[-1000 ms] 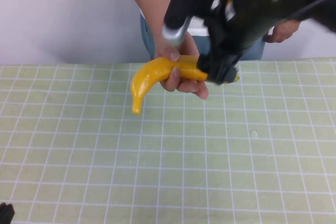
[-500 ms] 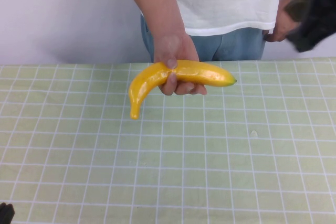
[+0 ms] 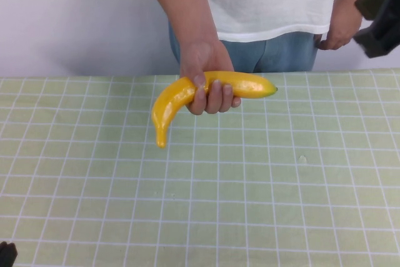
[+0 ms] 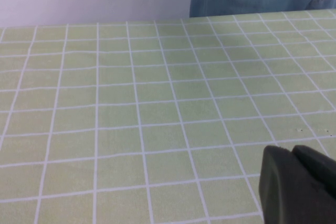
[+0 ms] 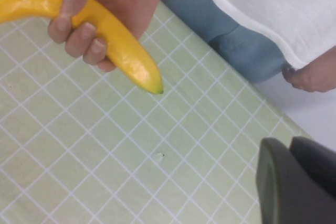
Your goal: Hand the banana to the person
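The person (image 3: pixel 269 4), in a white T-shirt and blue jeans, stands behind the table and holds the yellow banana (image 3: pixel 247 84) in one hand (image 3: pixel 209 60) above the far edge of the green checked mat. The banana's dark tip points right. It also shows in the right wrist view (image 5: pixel 128 53), gripped by the person's fingers. My right gripper (image 3: pixel 378 14) is raised at the far right, well clear of the banana, shut and empty (image 5: pixel 291 148). My left gripper (image 4: pixel 292 153) is shut and empty, low over the mat at the near left corner (image 3: pixel 6 253).
The green mat with a white grid (image 3: pixel 250 186) covers the table. A white wall stands behind it. The person's other hand (image 3: pixel 340 29) hangs at their hip, close to my right arm.
My right gripper let go of the banana and drew back up and to the right. The person now holds the banana alone and has turned it slightly.
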Robot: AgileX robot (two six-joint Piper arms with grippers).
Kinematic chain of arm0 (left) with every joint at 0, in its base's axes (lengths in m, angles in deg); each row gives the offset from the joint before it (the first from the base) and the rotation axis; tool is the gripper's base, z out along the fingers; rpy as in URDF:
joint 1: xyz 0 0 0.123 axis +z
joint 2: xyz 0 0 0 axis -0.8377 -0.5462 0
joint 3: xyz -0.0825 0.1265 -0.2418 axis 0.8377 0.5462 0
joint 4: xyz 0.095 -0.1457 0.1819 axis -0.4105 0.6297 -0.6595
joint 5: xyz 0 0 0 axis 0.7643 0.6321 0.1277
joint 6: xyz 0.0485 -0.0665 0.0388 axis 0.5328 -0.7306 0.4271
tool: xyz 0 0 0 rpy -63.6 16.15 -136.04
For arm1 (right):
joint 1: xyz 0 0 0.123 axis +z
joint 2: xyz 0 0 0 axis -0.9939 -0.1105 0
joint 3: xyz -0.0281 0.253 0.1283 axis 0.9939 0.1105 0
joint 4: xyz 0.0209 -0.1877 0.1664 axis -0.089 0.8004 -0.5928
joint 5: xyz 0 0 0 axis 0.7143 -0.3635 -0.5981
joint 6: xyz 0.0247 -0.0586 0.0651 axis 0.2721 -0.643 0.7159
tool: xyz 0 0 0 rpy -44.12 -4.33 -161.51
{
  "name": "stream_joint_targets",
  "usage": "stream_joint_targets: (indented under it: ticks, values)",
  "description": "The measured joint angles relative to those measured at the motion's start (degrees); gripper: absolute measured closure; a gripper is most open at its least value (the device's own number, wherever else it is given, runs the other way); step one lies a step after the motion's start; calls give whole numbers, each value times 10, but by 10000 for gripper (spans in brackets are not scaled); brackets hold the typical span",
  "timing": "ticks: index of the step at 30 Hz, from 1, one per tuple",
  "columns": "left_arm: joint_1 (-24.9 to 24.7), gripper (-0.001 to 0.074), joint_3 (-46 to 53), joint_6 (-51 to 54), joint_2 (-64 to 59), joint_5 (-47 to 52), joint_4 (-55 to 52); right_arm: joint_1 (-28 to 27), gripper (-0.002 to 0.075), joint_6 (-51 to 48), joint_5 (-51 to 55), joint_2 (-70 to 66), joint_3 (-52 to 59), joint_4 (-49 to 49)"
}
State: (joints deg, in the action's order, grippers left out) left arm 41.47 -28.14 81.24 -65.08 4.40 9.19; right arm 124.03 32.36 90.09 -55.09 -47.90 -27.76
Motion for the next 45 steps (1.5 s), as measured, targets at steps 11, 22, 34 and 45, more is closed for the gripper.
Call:
stream_joint_targets:
  ticks: [11,22,34,45]
  values:
    - [0,739,0,0,0,0,0,-34,733,13,-130,74,129,-3]
    - [0,738,0,0,0,0,0,-187,733,117,-583,398,606,-67]
    - [0,739,0,0,0,0,0,-388,733,165,-624,689,930,-105]
    - [0,739,0,0,0,0,1,-426,733,165,-562,759,999,-110]
